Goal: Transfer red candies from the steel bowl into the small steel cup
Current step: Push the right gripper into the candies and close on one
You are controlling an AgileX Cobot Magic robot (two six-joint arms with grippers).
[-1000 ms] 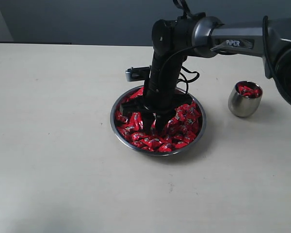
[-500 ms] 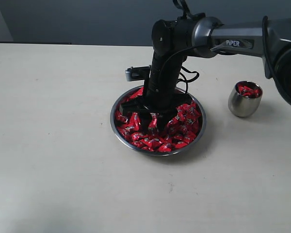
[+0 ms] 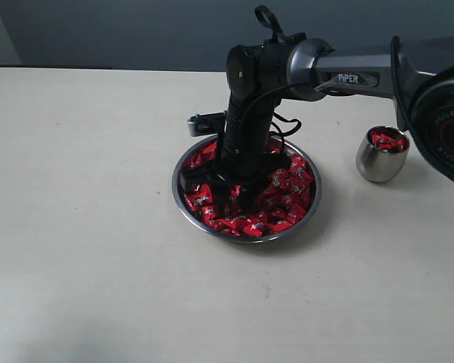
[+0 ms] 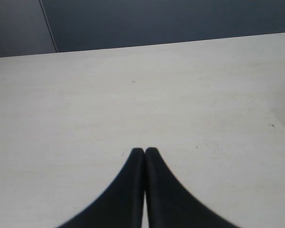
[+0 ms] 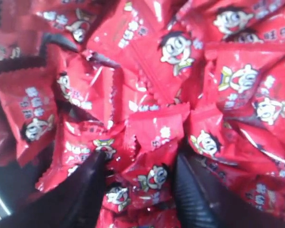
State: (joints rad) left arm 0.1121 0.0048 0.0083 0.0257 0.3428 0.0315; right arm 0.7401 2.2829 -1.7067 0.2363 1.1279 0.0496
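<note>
Pale bench (image 3: 83, 227), dark grey wall (image 3: 136, 30) behind.

- Steel bowl (image 3: 212, 233) sits near mid-bench, filled with red candies (image 3: 287, 198).
- Small steel cup (image 3: 376, 165) stands upright to the right of the bowl, apart from it. A few red wrappers show at its mouth.
- Right arm reaches steeply down into the bowl. Right hand (image 5: 138, 166) is part open, with both fingertips pressed among the candies. Several wrappers lie loose in the gap between them and are not gripped.
- Left hand (image 4: 145, 152) has its fingers pressed together with nothing between. It hangs over bare bench, away from the bowl.
</note>
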